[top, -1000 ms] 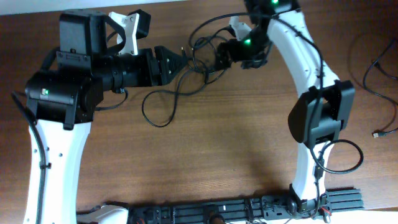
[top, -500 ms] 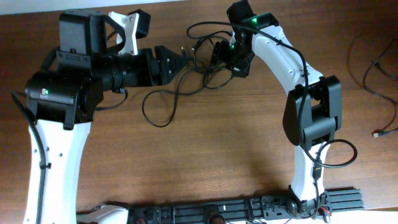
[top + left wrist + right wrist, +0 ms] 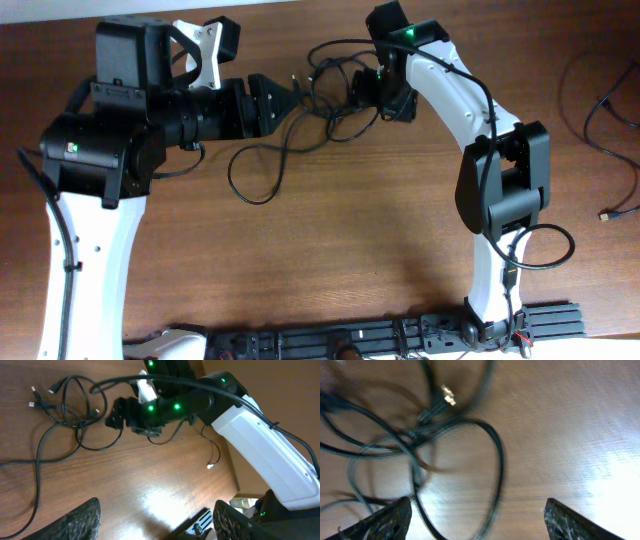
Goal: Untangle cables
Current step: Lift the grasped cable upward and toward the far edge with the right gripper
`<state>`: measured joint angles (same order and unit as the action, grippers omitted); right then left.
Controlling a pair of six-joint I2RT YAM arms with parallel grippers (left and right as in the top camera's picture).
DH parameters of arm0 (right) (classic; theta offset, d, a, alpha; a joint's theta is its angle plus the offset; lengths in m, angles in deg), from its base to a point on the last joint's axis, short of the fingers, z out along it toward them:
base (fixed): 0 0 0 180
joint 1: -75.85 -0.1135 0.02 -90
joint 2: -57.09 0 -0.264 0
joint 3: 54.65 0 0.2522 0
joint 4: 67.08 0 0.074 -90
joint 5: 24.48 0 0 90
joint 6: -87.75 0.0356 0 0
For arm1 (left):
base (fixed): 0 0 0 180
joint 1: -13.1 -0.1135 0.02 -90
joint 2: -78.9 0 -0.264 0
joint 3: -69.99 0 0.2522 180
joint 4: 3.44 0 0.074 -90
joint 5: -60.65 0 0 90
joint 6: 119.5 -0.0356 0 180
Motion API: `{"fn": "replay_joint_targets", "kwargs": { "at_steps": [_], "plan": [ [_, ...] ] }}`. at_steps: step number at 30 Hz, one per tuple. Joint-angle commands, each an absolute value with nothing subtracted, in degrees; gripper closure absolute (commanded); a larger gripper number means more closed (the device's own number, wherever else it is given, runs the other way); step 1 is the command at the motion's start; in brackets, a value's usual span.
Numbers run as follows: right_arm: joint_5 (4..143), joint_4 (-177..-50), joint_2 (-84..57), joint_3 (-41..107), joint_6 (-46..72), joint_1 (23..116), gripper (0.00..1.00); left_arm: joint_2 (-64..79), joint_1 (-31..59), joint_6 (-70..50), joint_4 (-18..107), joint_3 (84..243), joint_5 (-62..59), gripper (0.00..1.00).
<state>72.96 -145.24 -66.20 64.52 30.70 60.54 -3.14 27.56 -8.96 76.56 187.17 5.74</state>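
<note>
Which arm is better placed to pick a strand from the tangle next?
Right, probably. The right claw, open, hangs over the cables, a loop between its fingers; the left claw, also open, has them ahead of it, not between its fingers.

In your right wrist view the cables (image 3: 420,445) are smeared by blur and run off the top and left edges, so you cannot follow which strand crosses which. From overhead, the right arm (image 3: 450,80) covers their right side, and the strand ends are too small to tell apart.
</note>
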Motion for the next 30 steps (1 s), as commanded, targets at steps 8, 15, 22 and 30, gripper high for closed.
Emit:
{"fn": "replay_joint_targets", "kwargs": {
  "at_steps": [8,15,22,30],
  "plan": [
    [73.1,-142.8,-66.1,60.5,36.2,57.3,0.96,-2.2,27.6,-9.9,76.9,188.2,4.7,0.27],
    [80.1,-139.9,-66.0,61.3,34.9,57.3,0.96,-2.2,27.6,-9.9,77.0,188.2,4.7,0.27],
    [91.5,-142.7,-65.2,76.4,24.6,60.8,0.96,-2.2,27.6,-10.6,77.1,188.2,4.7,0.27],
    [91.7,-157.1,-65.0,104.6,13.7,60.7,0.96,-2.2,27.6,-11.2,77.3,188.2,3.3,0.23]
  ]
}}
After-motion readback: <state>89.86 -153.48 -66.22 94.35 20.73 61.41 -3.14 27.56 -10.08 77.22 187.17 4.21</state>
